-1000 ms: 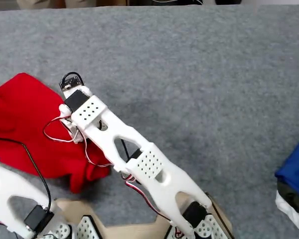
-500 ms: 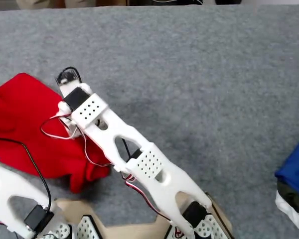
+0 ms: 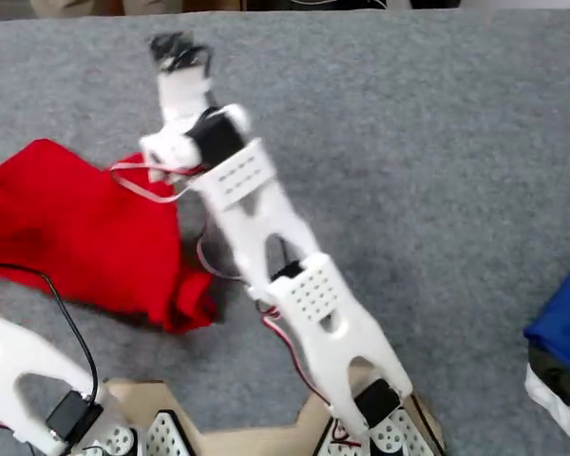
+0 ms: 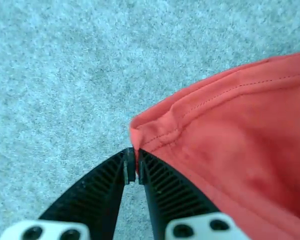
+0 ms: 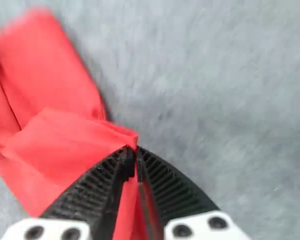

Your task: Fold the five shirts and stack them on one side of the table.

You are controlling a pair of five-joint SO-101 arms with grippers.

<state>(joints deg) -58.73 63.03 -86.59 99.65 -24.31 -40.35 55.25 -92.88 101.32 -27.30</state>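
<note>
I see the red shirt (image 3: 76, 237) crumpled on the table (image 3: 408, 142), at the left in the high view. My left hand (image 4: 132, 169) is pinched tight on its hemmed corner. My right hand (image 5: 132, 159) is clamped on another fold, cloth bunched at the tips. The stack (image 3: 562, 356) of blue, dark and white sits at the right edge, well apart

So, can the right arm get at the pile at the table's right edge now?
Probably not yet: the right gripper is shut on the red shirt, across the table from the pile; it should release first.
</note>
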